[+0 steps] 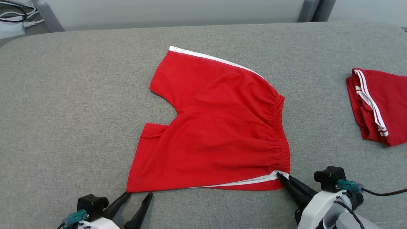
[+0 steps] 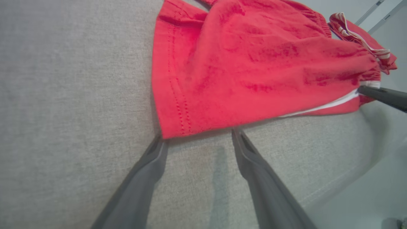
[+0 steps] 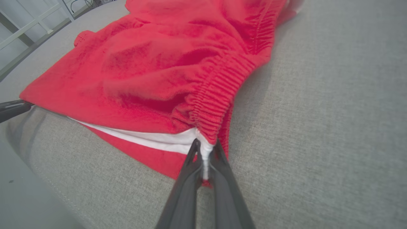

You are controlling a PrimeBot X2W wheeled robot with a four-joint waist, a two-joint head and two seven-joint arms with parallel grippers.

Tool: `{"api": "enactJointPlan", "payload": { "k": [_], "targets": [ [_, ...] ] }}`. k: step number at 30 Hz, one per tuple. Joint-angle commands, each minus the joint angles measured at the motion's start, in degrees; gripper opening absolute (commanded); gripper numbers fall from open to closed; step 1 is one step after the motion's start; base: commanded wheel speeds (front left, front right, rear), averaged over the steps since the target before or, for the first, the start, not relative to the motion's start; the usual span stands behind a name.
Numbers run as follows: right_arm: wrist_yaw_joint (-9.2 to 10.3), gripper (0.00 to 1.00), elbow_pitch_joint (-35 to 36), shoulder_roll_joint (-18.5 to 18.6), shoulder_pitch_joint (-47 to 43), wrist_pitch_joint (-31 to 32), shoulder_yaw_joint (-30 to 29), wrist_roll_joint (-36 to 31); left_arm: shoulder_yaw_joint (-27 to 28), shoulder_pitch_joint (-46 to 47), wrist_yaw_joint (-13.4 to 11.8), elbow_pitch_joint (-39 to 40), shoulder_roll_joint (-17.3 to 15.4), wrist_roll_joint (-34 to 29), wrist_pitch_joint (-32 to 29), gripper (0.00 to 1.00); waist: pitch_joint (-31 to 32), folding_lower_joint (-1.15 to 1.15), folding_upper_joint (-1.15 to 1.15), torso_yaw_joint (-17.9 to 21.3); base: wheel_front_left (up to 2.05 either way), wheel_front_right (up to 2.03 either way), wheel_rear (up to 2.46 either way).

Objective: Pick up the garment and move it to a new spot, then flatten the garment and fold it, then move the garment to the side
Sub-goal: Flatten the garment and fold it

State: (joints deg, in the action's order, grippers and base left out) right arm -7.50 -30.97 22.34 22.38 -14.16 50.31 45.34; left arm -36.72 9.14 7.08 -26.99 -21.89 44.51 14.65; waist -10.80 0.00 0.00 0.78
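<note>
The garment (image 1: 216, 127) is a pair of red shorts with white side stripes, spread flat on the grey table (image 1: 63, 111), waistband to the right. My right gripper (image 1: 281, 175) is shut on the garment's near waistband corner; in the right wrist view its fingers (image 3: 219, 159) pinch the white stripe and red elastic (image 3: 210, 108). My left gripper (image 1: 139, 193) stands open at the near left leg hem, one tip at the hem corner, the other just beside it. In the left wrist view the garment's hem (image 2: 178, 105) lies just past my open fingertips (image 2: 159, 146).
A second pair of red shorts (image 1: 378, 105), folded, lies at the table's right edge. Cables (image 1: 19, 19) and a metal frame leg (image 1: 47, 16) sit beyond the far left corner. Bare grey surface stretches left of the garment.
</note>
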Motion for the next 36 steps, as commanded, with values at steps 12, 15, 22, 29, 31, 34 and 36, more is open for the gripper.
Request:
{"api": "enactJointPlan", "payload": {
  "k": [12,15,22,29,31,34,36],
  "targets": [
    [0.01,0.00,0.47,1.09,1.03,-0.83,1.03,1.07,-7.73,7.10,0.40,0.83,-8.93,-2.66,0.35,1.00,-0.25,0.00,0.00,0.26,0.00,0.00,0.00],
    [0.01,0.00,0.56,1.10,1.12,-0.83,1.11,0.96,-7.81,8.29,0.40,0.64,-9.37,-4.23,0.35,1.00,-0.36,0.00,0.00,0.43,0.00,0.00,0.00],
    [0.01,0.00,0.66,0.88,1.16,-0.84,1.43,0.94,-8.17,8.98,0.41,1.04,-9.35,-6.17,0.35,1.00,-0.52,0.00,0.00,1.03,0.00,0.00,0.00],
    [0.01,0.00,0.66,0.84,1.15,-0.84,1.31,0.73,-7.46,8.56,0.41,2.41,-8.92,-7.23,0.35,1.00,-0.42,0.00,0.00,1.27,0.00,0.00,0.00],
    [0.01,0.00,0.71,0.82,1.16,-0.84,1.19,0.67,-7.72,8.33,0.41,3.31,-8.98,-7.17,0.35,0.76,-0.45,0.00,0.00,1.28,0.00,0.00,0.00],
    [0.01,0.00,0.69,0.88,1.22,-0.84,1.22,0.59,-8.57,8.27,0.41,3.79,-9.30,-6.52,0.35,0.00,-0.51,0.00,0.00,1.19,0.00,0.00,0.00],
    [0.01,0.00,0.70,0.91,1.35,-0.84,1.29,0.60,-9.04,8.57,0.41,4.16,-9.65,-6.20,0.35,0.00,-0.56,0.00,0.00,1.10,0.00,0.00,0.00]
  ]
}}
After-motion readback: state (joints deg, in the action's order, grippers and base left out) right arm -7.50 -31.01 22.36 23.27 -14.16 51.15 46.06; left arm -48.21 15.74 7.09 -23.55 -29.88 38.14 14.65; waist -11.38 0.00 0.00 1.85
